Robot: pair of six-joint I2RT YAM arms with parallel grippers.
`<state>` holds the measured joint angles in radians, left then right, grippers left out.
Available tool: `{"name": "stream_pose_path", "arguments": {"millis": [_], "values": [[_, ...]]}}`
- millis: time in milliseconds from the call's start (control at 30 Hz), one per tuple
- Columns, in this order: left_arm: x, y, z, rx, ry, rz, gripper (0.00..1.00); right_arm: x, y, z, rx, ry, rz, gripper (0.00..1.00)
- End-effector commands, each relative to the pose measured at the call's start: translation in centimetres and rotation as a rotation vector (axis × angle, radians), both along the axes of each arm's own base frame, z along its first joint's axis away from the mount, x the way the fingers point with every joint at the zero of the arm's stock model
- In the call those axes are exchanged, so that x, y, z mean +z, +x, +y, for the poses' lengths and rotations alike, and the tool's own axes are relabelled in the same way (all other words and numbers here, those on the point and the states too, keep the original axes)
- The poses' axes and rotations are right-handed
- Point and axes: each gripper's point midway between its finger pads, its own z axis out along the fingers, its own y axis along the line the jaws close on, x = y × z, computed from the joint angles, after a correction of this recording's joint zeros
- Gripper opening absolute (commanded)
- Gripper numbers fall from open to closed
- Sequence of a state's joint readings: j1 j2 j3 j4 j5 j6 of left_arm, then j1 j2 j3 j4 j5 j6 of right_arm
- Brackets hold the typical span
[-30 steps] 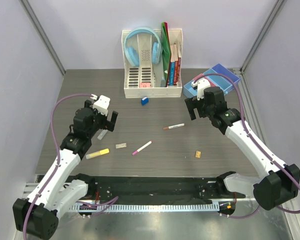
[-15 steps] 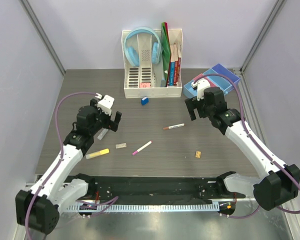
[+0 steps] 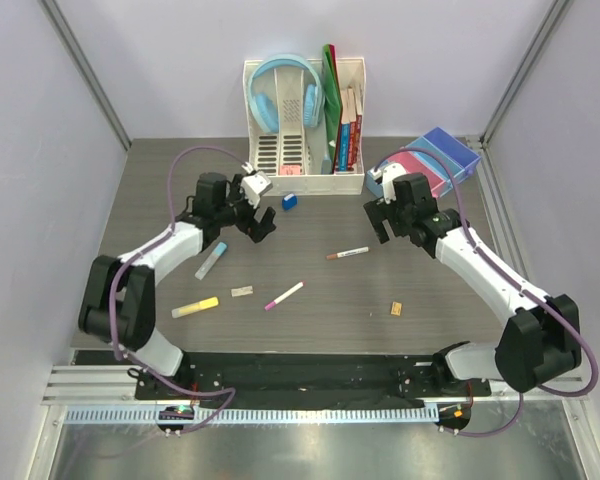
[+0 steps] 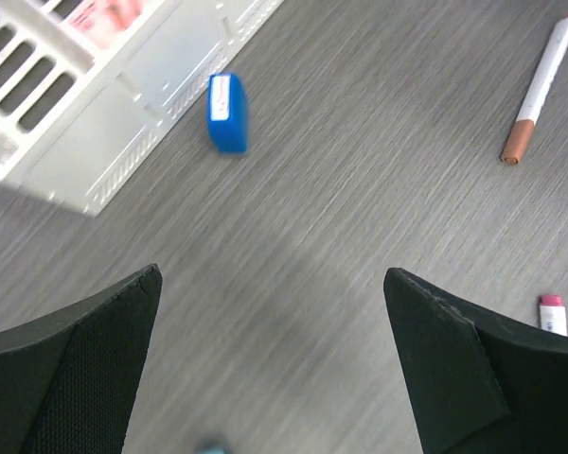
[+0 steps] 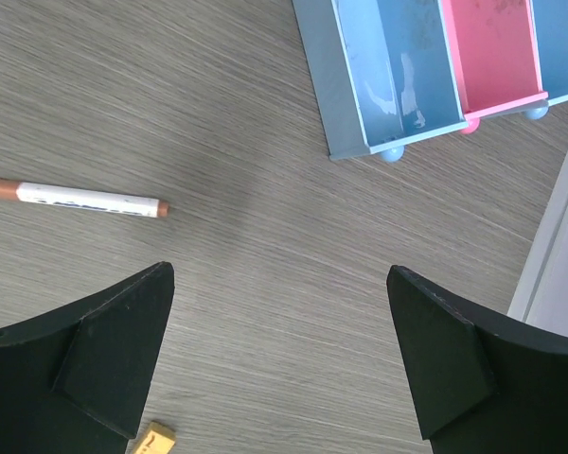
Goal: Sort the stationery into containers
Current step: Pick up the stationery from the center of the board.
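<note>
Nothing's sorted yet: left gripper and right gripper both gape empty, pens and small blocks lie loose on the bench before the white slotted organiser, translucent plastic bins right of it look bare.

white organiser at table rear | light-blue headphones inside, left | upright books inside, right
</note>
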<state>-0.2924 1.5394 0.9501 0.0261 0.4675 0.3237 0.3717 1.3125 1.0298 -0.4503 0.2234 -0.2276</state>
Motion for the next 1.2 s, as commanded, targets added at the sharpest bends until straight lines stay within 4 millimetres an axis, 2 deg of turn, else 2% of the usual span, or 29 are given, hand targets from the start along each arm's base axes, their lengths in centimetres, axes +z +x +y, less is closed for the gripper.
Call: {"name": "stream_pose_path", "arguments": {"millis": [0,67,100,167,200,267,300,333,367,433,767,1167], "values": [[0.7,2.3,-2.8,-0.169,-0.026,-0.110,1.00,0.5,1.0,-0.5,-0.007,-0.052,-0.041,1.00],[0.6,3.4,-3.5,-0.200,-0.030,-0.134,1.00,0.3,1.1,-0.6,0.004,-0.069,-0.034,1.00],[-0.9,3.9,-3.6,-0.216,-0.019,-0.115,1.00,0.2,1.2,-0.6,0.003,-0.075,-0.032,1.00],[-1.3,4.6,-4.4,-0.257,-0.024,-0.116,1.00,0.3,1.3,-0.8,0.007,-0.091,-0.034,0.99],[-2.6,4.8,-4.5,-0.278,-0.006,-0.089,1.00,0.3,1.3,-0.9,0.009,-0.098,-0.035,1.00],[-1.3,5.9,-5.2,-0.302,-0.042,-0.102,1.00,0.3,1.3,-1.3,0.003,-0.118,-0.037,1.00],[-2.3,6.3,-5.3,-0.298,-0.041,-0.080,1.00,0.3,1.3,-1.4,0.002,-0.121,-0.037,1.00],[-1.3,7.3,-5.5,-0.299,-0.044,-0.097,1.00,0.4,1.4,-1.5,-0.005,-0.120,-0.040,1.00],[-1.9,7.1,-5.6,-0.302,-0.041,-0.056,1.00,0.3,1.4,-1.7,-0.011,-0.122,-0.039,1.00],[-2.0,8.1,-5.8,-0.303,-0.038,-0.059,0.99,0.6,1.4,-1.7,-0.015,-0.115,-0.046,1.00],[-3.6,9.2,-5.7,-0.307,0.017,0.006,0.99,1.9,1.6,-2.0,-0.029,-0.116,-0.081,1.00],[-4.5,10.8,-6.3,-0.286,0.058,0.073,0.91,3.0,0.9,-2.1,-0.022,-0.099,-0.111,1.00]]}}
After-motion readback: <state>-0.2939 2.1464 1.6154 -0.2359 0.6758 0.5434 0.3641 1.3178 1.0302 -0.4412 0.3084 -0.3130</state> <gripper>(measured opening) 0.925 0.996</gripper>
